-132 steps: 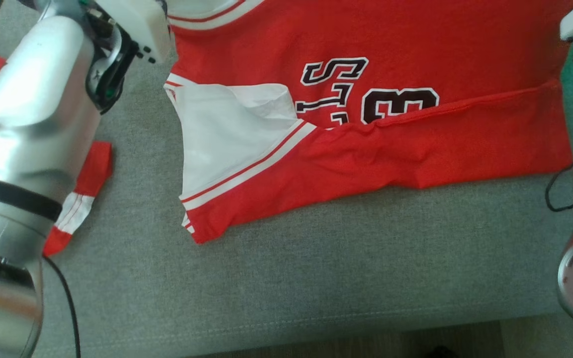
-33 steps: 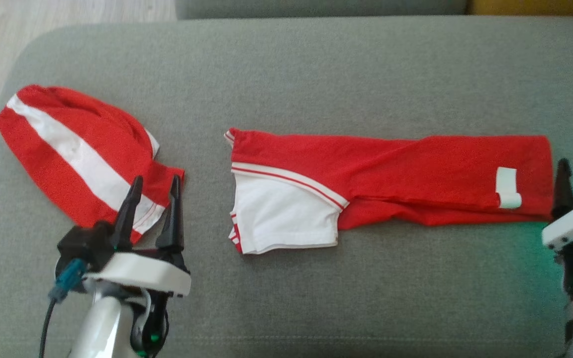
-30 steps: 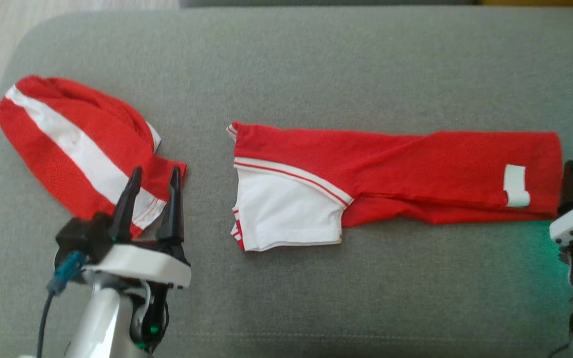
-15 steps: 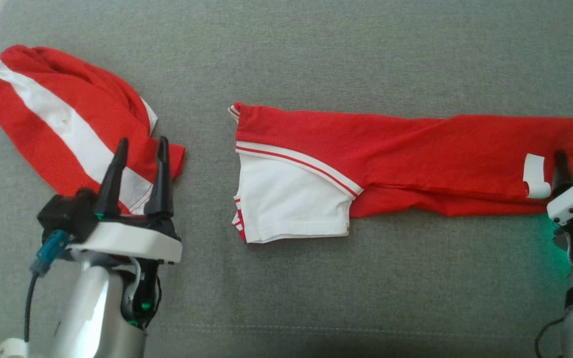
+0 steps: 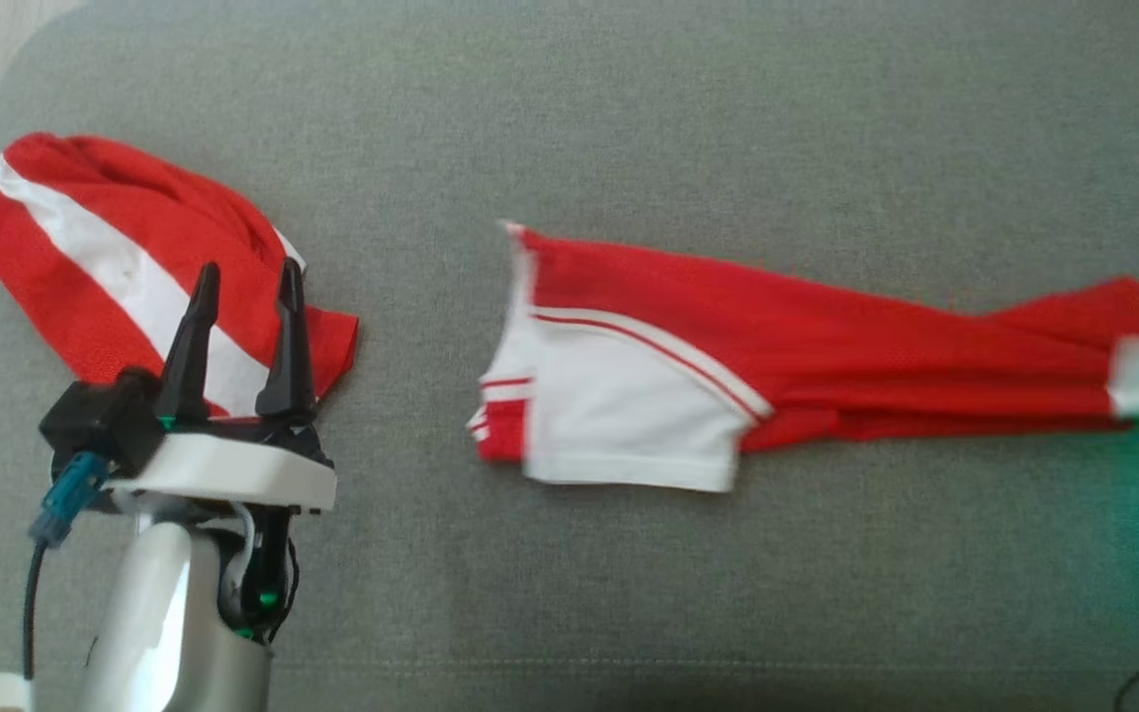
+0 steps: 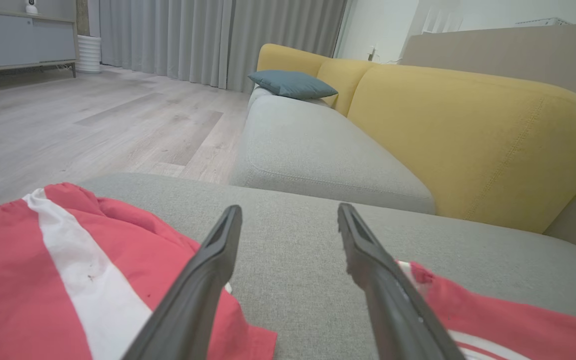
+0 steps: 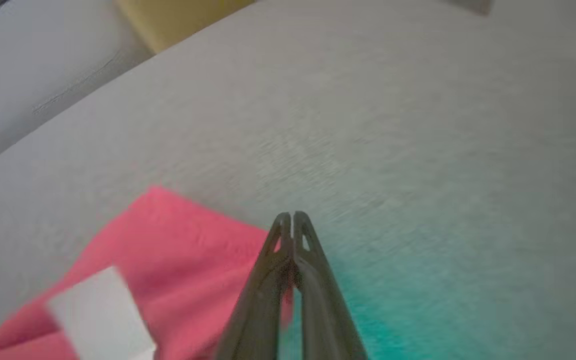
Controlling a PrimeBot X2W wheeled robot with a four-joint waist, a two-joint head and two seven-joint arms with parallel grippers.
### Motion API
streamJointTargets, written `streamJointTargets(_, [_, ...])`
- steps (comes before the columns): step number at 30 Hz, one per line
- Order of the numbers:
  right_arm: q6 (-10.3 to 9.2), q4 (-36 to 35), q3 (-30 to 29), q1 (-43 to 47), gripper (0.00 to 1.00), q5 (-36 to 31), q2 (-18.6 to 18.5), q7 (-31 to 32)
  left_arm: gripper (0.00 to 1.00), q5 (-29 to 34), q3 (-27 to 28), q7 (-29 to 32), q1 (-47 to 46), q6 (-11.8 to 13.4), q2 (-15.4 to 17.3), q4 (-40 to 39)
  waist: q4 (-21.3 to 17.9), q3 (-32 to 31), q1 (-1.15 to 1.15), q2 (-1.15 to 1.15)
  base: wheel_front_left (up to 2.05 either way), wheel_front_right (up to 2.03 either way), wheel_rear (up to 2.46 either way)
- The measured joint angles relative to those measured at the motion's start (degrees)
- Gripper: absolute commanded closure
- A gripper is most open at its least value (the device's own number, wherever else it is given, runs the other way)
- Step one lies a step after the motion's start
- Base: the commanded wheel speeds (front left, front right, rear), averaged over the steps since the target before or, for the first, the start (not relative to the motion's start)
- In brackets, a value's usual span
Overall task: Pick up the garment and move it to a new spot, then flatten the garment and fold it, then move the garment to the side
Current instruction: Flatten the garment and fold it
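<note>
The garment (image 5: 827, 346), a red jersey folded into a long strip with a white sleeve at its left end, lies across the grey sofa seat (image 5: 629, 119) and looks motion-blurred. My right gripper (image 7: 293, 217) is shut on the garment's (image 7: 183, 240) right edge, with red fabric pinched between its fingers near a white label (image 7: 103, 310). In the head view only a white part of that wrist shows at the right edge. My left gripper (image 5: 243, 282) is open, holds nothing, and hovers at the near corner of another red cloth. The garment's (image 6: 493, 320) left end lies to the right of its fingers.
A second red cloth with a white stripe (image 5: 105, 247) lies bunched at the seat's left end. Yellow back cushions (image 6: 468, 135) and a blue pillow (image 6: 290, 84) stand beyond. Wooden floor (image 6: 93, 115) lies past the left edge. Bare seat runs in front of the garment.
My right gripper has shut on the garment's right edge. The whole strip has slid to the right and slants a little. The left arm has moved, and the head camera shifted slightly.
</note>
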Motion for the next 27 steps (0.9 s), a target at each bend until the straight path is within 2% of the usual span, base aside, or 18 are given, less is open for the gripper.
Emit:
streamJointTargets(1, [0.0,0.09,-2.32,-0.26,1.0,-0.47,0.15,-0.4,0.0,0.0,-0.05,-0.01,0.04,0.0,-0.02,0.01,-0.02,-0.25,0.0,0.0,0.0,0.0,0.0])
streamJointTargets(4, [0.0,0.0,-2.38,-0.18,1.0,-5.56,0.1,-1.89,0.0,-0.09,-0.33,-0.01,0.21,0.02,-0.05,0.2,0.09,-1.17,0.0,0.0,0.0,0.0,0.0])
streamJointTargets(7, [0.0,-0.02,-2.57,-1.2,1.0,-5.44,1.89,-1.8,0.0,-0.48,-0.4,-0.01,0.63,0.18,-0.05,0.36,0.19,-2.45,0.0,0.0,0.0,0.0,0.0])
streamJointTargets(11, [0.0,-0.91,0.4,-1.35,1.0,-3.79,3.49,-1.69,0.0,-1.31,-0.73,-0.01,1.97,1.04,-0.05,0.43,0.27,-4.57,0.0,0.0,0.0,0.0,0.0])
streamJointTargets(16, [0.0,-5.05,8.16,-1.16,1.0,2.22,4.5,0.92,0.0,-2.19,-1.78,0.0,5.73,2.19,-0.04,0.7,0.35,-8.48,0.0,0.0,0.0,0.0,0.0])
streamJointTargets(19, [0.0,-8.89,14.54,-0.46,1.0,8.25,4.93,3.14,0.0,-2.24,-2.1,0.0,7.06,2.75,-0.01,0.7,0.5,-10.79,0.0,0.0,0.0,0.0,0.0])
streamJointTargets(27, [0.0,-12.06,29.69,3.69,1.0,23.06,5.0,4.16,0.0,-2.78,-3.67,0.0,9.12,3.43,0.03,0.67,1.8,-13.45,0.0,0.0,0.0,0.0,0.0])
